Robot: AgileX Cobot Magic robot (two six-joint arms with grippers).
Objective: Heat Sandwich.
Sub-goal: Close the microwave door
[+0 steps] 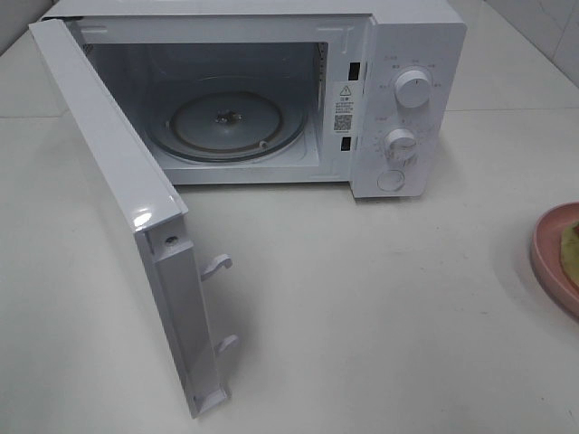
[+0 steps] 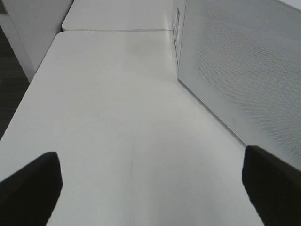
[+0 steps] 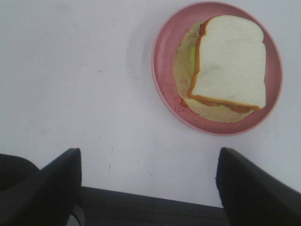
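The left gripper [image 2: 150,188] is hanging low over the table [image 2: 108,117], its jaws spread as wide as they go, with nothing between them and nothing touching them. One dark finger [image 2: 30,186] is showing at each lower corner of the left wrist view, and bare tabletop is lying in the gap. Just beside that gripper, the perforated face of the door [image 2: 244,75] is standing upright along one side.

The right gripper [image 3: 148,188] is likewise hanging with its jaws well apart, holding nothing. Its fingers [image 3: 51,188] are sitting clear of the plate [image 3: 164,61], with open table between them and the rim. Beyond the fingertips, the sandwich [image 3: 230,61] is lying flat on the pink plate, top slice white with a tan crust, pale filling spreading out past the bread on the plate's surface. Neither finger is touching it.

From the high camera, neither gripper is showing. The door [image 1: 118,172] is standing swung fully open toward the near left, latch hooks pointing out from its free edge. The plate [image 1: 552,253] is sitting at the far right edge of the table, only partly in view, well apart from the microwave [image 1: 398,54]. Farther back, the cavity is standing open with the glass turntable [image 1: 226,122] bare inside, and the two knobs [image 1: 414,89] are sitting on the panel to its right.
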